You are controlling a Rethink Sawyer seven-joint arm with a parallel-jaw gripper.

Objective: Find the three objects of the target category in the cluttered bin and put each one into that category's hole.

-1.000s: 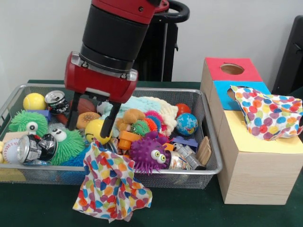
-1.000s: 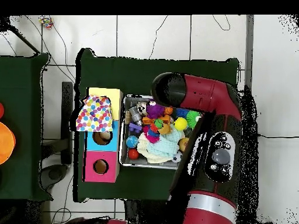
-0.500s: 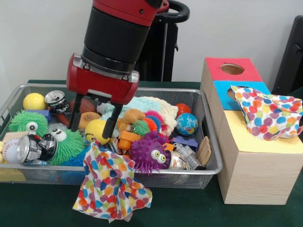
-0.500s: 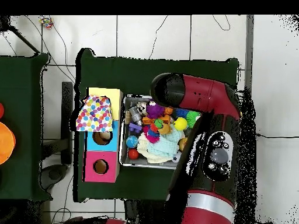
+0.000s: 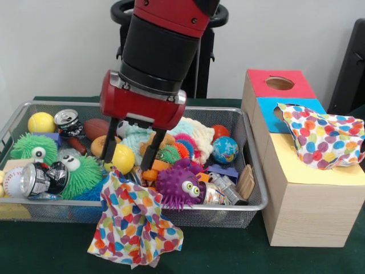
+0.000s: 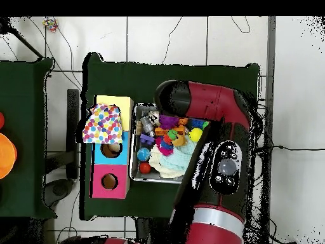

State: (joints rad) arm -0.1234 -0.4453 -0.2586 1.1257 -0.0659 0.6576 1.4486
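Observation:
My gripper (image 5: 130, 160) hangs open above the wire bin (image 5: 252, 194), its two black fingers (image 5: 112, 149) on either side of a yellow smiley ball (image 5: 125, 157). A polka-dot cloth (image 5: 134, 224) drapes over the bin's front rim just below the gripper. A second polka-dot cloth (image 5: 323, 137) (image 6: 103, 124) lies on top of the wooden box, over the yellow section (image 5: 296, 166). A pale knitted cloth (image 5: 197, 132) lies at the back of the bin. In the overhead view the arm (image 6: 209, 111) hides the gripper.
The bin holds a purple spiky toy (image 5: 179, 186), green spiky toys (image 5: 83, 174), crushed cans (image 5: 43, 178), a globe ball (image 5: 225, 149) and other clutter. The box's red section (image 5: 279, 83) and blue section (image 5: 267, 107) each have a round hole.
The gripper has shifted to the right in the front view and a little lower, and now straddles the yellow ball. It stays open. The cloths have not moved.

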